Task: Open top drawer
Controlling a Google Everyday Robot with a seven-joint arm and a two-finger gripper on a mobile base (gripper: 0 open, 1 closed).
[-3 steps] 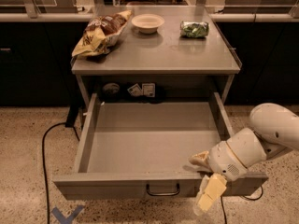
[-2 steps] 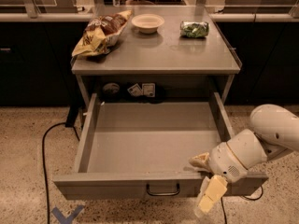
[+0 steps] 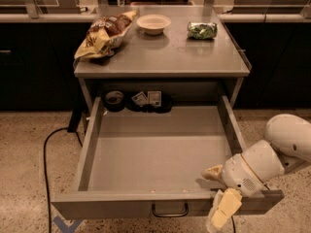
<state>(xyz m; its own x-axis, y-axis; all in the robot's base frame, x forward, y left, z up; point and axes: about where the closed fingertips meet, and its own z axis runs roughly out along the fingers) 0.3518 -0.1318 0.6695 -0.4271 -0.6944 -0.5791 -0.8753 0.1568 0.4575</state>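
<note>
Speckled floor (image 3: 24, 188) is lying below; wide grey metal top drawer (image 3: 160, 149) is standing fully extended, opening apparently done. White two-finger gripper (image 3: 214, 196) is straddling its front-right rim, fingers apart.

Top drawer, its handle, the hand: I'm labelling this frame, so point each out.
top drawer (image 3: 160, 149): camera view, bare tray floor.
handle (image 3: 169, 210): camera view, middle of the wire loop.
hand (image 3: 212, 198): camera view, midway between fingertips, over the drawer's front wall.
</note>
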